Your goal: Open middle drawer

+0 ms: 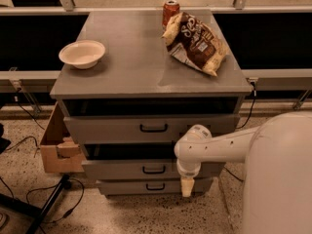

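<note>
Since middle drawer (117, 170) shows dark gap above, prob. partly open; gripper (186, 187) low-right of its handle (153, 169), fingers wide apart, nothing held.

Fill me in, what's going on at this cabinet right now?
The robot's white arm hangs its gripper low before the grey cabinet, right of the drawer handles, holding none of them. The middle drawer, wide, shallow and grey with a small black bar handle, stands slightly pulled out, a dark gap above its front.
</note>
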{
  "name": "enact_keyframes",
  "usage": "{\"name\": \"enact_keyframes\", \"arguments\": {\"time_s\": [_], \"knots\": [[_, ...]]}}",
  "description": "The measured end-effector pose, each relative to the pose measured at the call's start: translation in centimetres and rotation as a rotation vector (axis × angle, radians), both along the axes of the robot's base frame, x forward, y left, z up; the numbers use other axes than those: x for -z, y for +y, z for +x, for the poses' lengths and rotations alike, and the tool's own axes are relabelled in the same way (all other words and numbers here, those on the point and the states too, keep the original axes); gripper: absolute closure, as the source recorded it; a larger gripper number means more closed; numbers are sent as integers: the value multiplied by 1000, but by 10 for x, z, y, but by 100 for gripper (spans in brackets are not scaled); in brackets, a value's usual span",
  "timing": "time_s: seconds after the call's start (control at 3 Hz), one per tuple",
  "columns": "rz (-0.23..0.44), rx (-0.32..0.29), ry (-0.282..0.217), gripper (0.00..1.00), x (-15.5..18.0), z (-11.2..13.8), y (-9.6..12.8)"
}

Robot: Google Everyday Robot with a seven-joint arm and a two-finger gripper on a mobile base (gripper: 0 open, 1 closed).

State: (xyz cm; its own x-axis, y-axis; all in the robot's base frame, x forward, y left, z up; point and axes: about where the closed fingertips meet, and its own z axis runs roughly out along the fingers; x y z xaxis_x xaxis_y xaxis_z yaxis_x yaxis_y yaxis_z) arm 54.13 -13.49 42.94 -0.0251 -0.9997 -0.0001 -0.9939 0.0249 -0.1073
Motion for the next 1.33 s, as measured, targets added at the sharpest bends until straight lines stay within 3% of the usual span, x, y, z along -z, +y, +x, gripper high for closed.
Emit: {"name": "enact_keyframes", "arguments": {"time_s": [0.33,0.67,1.0,1.33], "knots": [[-10,45,51,41,9,-11,-7],[-16,60,59,72,5,-15,-10],[-16,60,59,96,-4,-15,-10],[-16,60,59,100,-7,-15,-10]]}}
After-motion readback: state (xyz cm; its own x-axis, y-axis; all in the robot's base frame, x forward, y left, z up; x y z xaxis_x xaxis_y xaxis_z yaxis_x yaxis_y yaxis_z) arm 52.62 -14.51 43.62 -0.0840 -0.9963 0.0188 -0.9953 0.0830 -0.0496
